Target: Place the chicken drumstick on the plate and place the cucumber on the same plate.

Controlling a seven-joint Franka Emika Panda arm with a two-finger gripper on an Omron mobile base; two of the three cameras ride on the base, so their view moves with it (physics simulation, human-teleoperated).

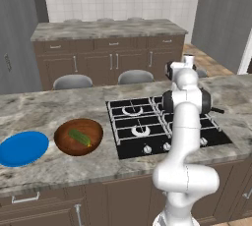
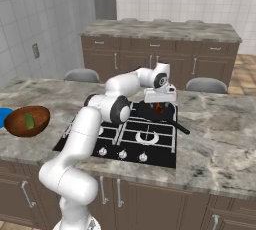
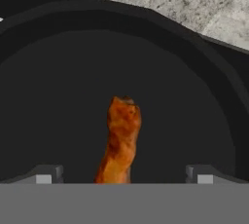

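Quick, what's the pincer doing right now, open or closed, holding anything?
Pincer: open, holding nothing; its fingertips stand either side of the chicken drumstick lying in the dark pan.

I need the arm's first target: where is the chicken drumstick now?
The chicken drumstick lies in the dark pan on the stove, between the open fingers.

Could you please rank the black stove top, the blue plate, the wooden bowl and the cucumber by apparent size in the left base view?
1. The black stove top, largest.
2-3. The flat round bright-blue plate and the round brown wooden bowl look about alike; the plate is cut off by the picture's edge, so I won't rank them.
4. The small green cucumber in the bowl, smallest.
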